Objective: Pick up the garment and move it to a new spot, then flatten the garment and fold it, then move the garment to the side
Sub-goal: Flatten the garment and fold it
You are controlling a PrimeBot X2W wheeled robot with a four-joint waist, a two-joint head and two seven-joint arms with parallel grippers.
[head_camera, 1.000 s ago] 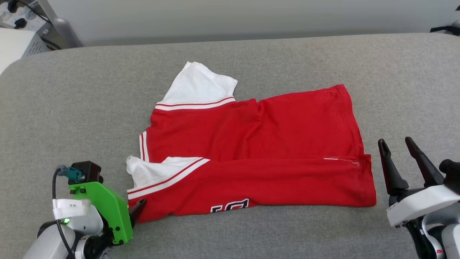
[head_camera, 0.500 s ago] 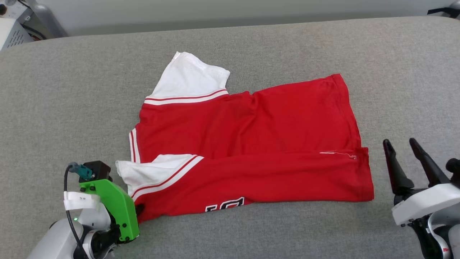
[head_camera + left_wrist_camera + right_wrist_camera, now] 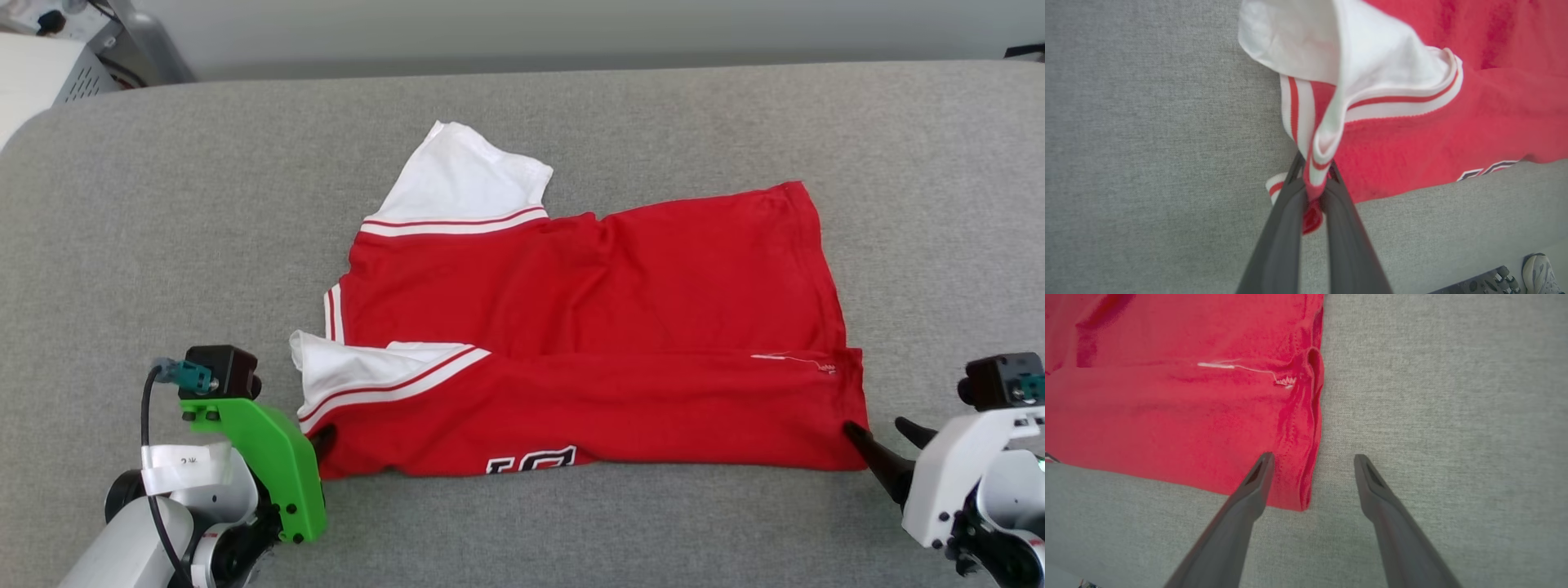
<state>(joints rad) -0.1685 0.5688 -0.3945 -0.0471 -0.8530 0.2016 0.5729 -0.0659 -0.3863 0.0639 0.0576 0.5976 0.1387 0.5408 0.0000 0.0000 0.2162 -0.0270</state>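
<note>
At the tabletop's (image 3: 522, 531) near edge, our left pincer (image 3: 1314, 173) is clamped on the garment's (image 3: 588, 327) striped near corner, while our right pincer (image 3: 1313, 457) stands open astride the near hem corner, one finger over red cloth, one on grey. We judge the right should close through both layers before either arm lifts, then both rise level to keep the edge taut. Beyond, the garment lies mid-tabletop, near edge doubled over, a white sleeve (image 3: 461, 184) splayed at the far left.
</note>
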